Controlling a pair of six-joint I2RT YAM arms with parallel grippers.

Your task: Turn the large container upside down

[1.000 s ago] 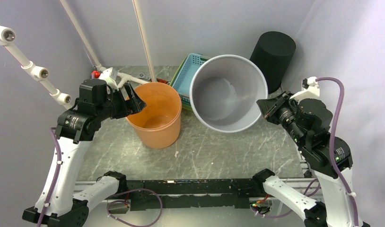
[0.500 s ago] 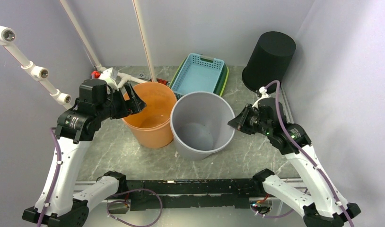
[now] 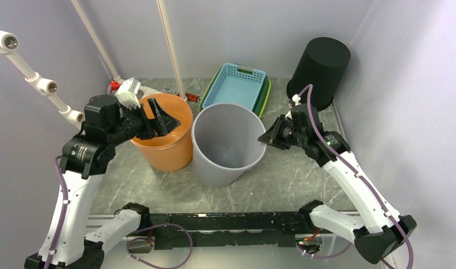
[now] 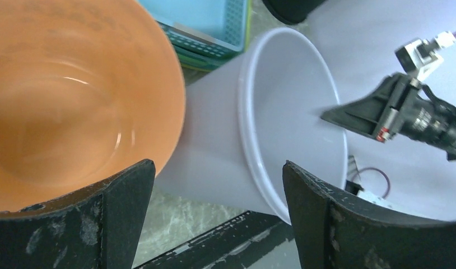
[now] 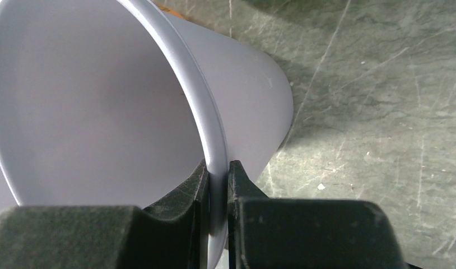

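Since a second back, the big grey container had dropped from up by the blue basket and ended up right beside the orange bucket. The right pincer was clamped tight on its rim, with the body sticking out past the fingertips. That's a handy pivot for flipping it, I reckon. Its mouth faced up, a bit tilted, and it was plain smooth plastic with nothing in it. The base was probably on the table, but that was hard to tell. The left pincer gaped wide over the orange bucket, holding nothing.

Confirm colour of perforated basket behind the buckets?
Light blue: the perforated plastic basket shows best in top external view.
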